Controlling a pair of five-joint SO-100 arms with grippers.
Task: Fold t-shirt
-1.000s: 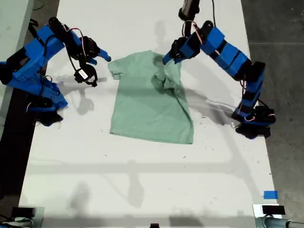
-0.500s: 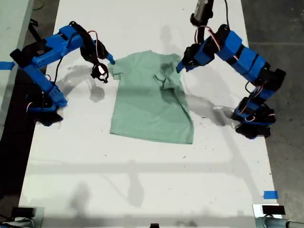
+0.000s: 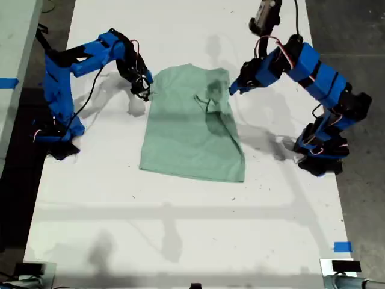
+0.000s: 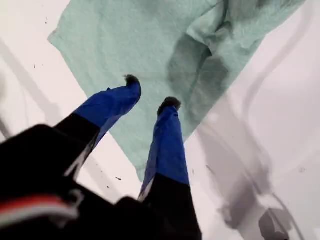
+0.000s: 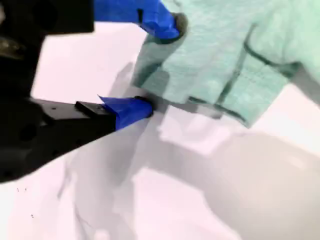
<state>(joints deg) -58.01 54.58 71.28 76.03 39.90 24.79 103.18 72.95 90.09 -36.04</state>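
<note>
White table (image 3: 180, 241) | t-shirt (image 3: 189, 129) pale mint green, upper centre of exterior view, flat below, rumpled fold near collar | my first gripper (image 4: 150, 95) jaws apart above cloth | my second gripper (image 5: 160, 67) jaws apart around sleeve edge

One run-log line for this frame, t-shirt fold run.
task: fold t-shirt | my first claw: open, above cloth, no grasp | my second claw: open, straddling sleeve edge | shirt: one side rumpled inward
</note>
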